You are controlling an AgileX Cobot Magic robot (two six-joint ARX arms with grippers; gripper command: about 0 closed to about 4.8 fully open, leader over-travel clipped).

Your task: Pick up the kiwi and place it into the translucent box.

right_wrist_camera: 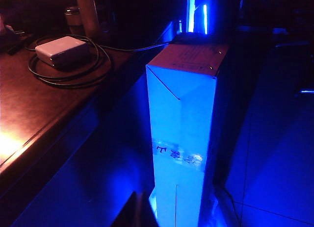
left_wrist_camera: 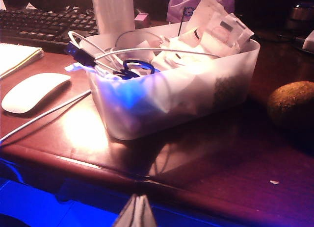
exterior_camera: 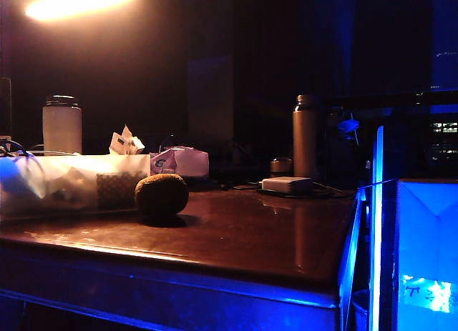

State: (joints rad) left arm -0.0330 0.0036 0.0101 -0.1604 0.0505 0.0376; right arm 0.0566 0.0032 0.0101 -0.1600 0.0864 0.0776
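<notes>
Kiwi (exterior_camera: 162, 196): rested on the brown table (exterior_camera: 272, 238), touching nothing, just at 3 o'clock of the translucent box (exterior_camera: 71, 182) in the exterior view.
Translucent box: stood on the table, filled with cables, scissors (left_wrist_camera: 137, 67) and packets.
Left gripper (left_wrist_camera: 136, 213): hung above table height near the table's front edge; only a pale tip showed, jaw state could not be told.
Right gripper (right_wrist_camera: 131, 210): a dark shape low beside the glowing blue box (right_wrist_camera: 184, 134); jaws closed, empty.
</notes>
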